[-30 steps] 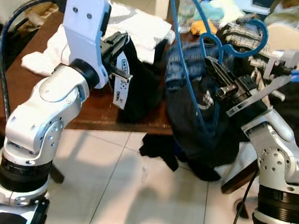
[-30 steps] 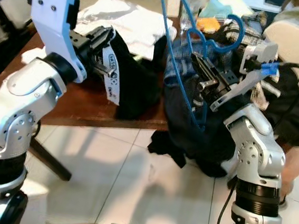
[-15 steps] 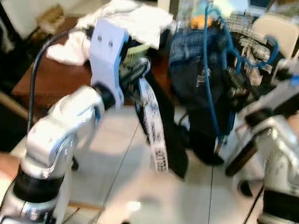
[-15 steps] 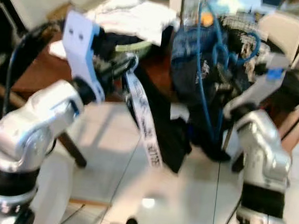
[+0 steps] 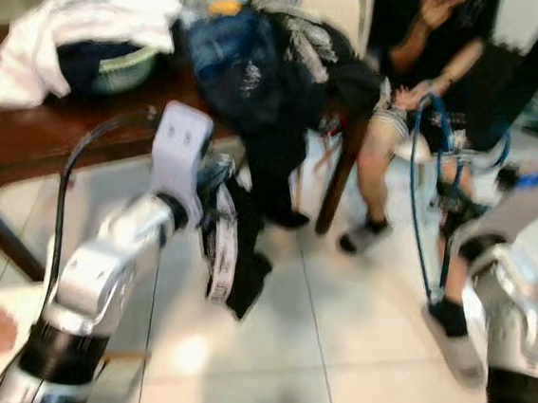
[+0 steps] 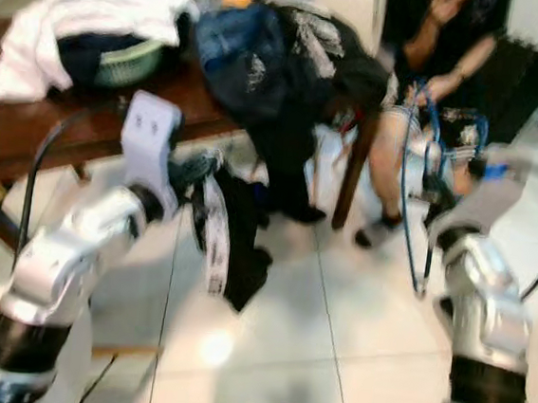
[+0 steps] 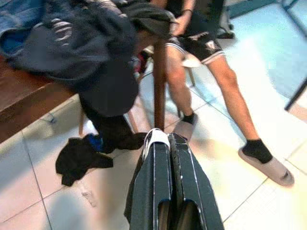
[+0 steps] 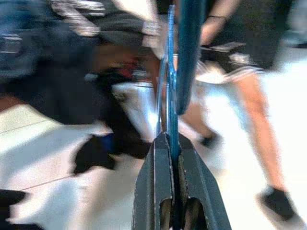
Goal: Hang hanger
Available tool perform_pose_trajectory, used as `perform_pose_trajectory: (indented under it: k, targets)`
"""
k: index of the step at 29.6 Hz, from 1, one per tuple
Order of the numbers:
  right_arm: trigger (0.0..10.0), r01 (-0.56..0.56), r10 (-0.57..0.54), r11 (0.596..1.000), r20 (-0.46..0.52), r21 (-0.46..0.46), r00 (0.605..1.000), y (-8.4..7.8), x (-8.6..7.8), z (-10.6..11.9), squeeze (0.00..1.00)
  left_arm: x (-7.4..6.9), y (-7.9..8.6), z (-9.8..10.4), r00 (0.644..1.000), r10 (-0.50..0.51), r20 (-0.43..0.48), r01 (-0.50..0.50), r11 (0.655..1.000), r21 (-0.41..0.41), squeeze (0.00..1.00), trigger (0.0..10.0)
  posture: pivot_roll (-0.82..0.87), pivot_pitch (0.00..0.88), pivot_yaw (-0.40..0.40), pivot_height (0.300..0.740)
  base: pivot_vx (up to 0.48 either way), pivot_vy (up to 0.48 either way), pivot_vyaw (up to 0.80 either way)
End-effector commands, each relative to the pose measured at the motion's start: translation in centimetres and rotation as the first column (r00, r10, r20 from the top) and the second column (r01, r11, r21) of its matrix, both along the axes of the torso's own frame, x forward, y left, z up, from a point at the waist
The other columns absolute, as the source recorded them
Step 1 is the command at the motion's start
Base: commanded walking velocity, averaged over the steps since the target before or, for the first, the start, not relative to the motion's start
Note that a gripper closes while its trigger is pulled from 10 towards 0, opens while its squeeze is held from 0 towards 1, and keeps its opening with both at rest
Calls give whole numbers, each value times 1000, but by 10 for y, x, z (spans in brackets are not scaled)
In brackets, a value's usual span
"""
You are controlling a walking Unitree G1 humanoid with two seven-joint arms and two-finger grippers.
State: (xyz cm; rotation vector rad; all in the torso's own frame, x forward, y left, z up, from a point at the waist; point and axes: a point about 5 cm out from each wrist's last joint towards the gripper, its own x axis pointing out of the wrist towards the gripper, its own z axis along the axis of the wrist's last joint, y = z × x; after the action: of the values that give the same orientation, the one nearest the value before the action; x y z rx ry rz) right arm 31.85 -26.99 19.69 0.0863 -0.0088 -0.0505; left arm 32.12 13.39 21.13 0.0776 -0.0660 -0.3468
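A blue hanger (image 5: 411,191) is pinched by its thin wire in my right gripper (image 5: 453,186), which is shut on it. It hangs upright over the tiles in front of a seated person's legs. In the right wrist view the hanger (image 8: 171,91) rises straight out of the shut fingertips (image 8: 170,139). My left gripper (image 5: 216,173) is shut on a black garment (image 5: 246,257) with a long white printed label (image 5: 222,264), which dangles above the floor beside the table. In the left wrist view that white label (image 7: 156,137) is pressed between the fingers.
A brown table (image 5: 27,140) on my left carries a white cloth (image 5: 88,3), a green-rimmed basket (image 5: 120,68) and a heap of dark clothes (image 5: 253,67). A person (image 5: 426,55) sits ahead on the right, feet (image 5: 452,333) on the white tiles. Another black cloth (image 7: 79,158) lies on the floor.
The whole view has swung right and is blurred. The black garment has come off the table and hangs over the floor. The hanger has left the clothes heap and is now by the person's legs.
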Motion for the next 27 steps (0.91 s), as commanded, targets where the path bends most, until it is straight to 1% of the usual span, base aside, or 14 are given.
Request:
perform_pose_trajectory:
  k: [1, 3, 4, 5, 9, 13, 15, 16, 19, 21, 22, 24, 25, 27]
  targets:
    - [10000, 41, -42, 999, -30, -34, 999, -8, -4, -9, 0, 2, 11, -19, 998, 32, -50, -30, 998, 49, 0, 10000, 27, 126, 26, 740, 0, 0, -800]
    - [10000, 99, -107, 993, -131, -72, 986, -19, -16, -38, 0, 0, 27, -65, 984, 76, -162, -54, 989, 135, 0, 10000, 17, 123, 27, 740, 0, 0, -800]
    - [10000, 113, -125, 990, -158, -79, 980, -21, -20, -46, 0, -2, 31, -79, 978, 85, -191, -53, 984, 168, 0, 10000, 17, 123, 27, 740, 0, 0, -800]
    - [10000, 113, -125, 990, -158, -79, 980, -21, -20, -46, 0, -2, 31, -79, 978, 85, -191, -53, 984, 168, 0, 10000, 17, 123, 27, 740, 0, 0, -800]
    - [10000, 148, -173, 983, -258, -111, 951, -25, -35, -83, 0, -14, 42, -131, 946, 119, -303, -42, 968, 247, 0, 10000, 3, 115, 28, 740, 0, 0, -800]
    - [10000, 142, -177, 980, -284, -138, 942, -24, -40, -95, 0, -19, 45, -144, 934, 132, -332, -48, 967, 249, 0, 10000, 3, 115, 28, 740, 0, 0, -800]
    - [10000, 113, -146, 987, -363, -112, 920, -18, -64, -135, 0, -34, 60, -166, 893, 226, -390, -174, 971, 164, 0, 10000, -5, 104, 31, 740, 0, 0, -800]
    - [10000, 113, -146, 987, -363, -112, 920, -18, -64, -135, 0, -34, 60, -166, 893, 226, -390, -174, 971, 164, 0, 10000, -5, 104, 31, 740, 0, 0, -800]
    - [10000, 103, -136, 989, -408, -102, 903, -13, -80, -158, 0, -46, 68, -182, 867, 270, -420, -234, 963, 136, 0, 10000, -9, 98, 33, 740, 0, 0, -800]
    - [10000, 84, -114, 993, -449, -87, 886, -3, -94, -177, 0, -59, 70, -198, 845, 287, -451, -264, 958, 115, 0, 10000, -11, 78, 32, 740, 0, 0, -800]
    - [10000, 84, -114, 993, -449, -87, 886, -3, -94, -177, 0, -59, 70, -198, 845, 287, -451, -264, 958, 115, 0, 10000, -11, 78, 32, 740, 0, 0, -800]
    - [10000, 60, -88, 995, -477, -74, 874, 8, -105, -190, 0, -71, 74, -210, 818, 314, -482, -296, 948, 115, 0, 10000, -11, 78, 32, 740, 0, 0, -800]
    - [10000, 58, -85, 996, -494, -69, 865, 12, -109, -198, 0, -71, 75, -212, 816, 320, -482, -323, 943, 78, 0, 10000, -6, 70, 20, 740, 0, 0, -800]
    - [10000, 95, -73, 995, -487, 21, 870, 14, -112, -206, 0, -70, 76, -212, 813, 313, -491, -371, 928, -23, 0, 10000, 0, 66, 17, 740, 0, 0, -800]
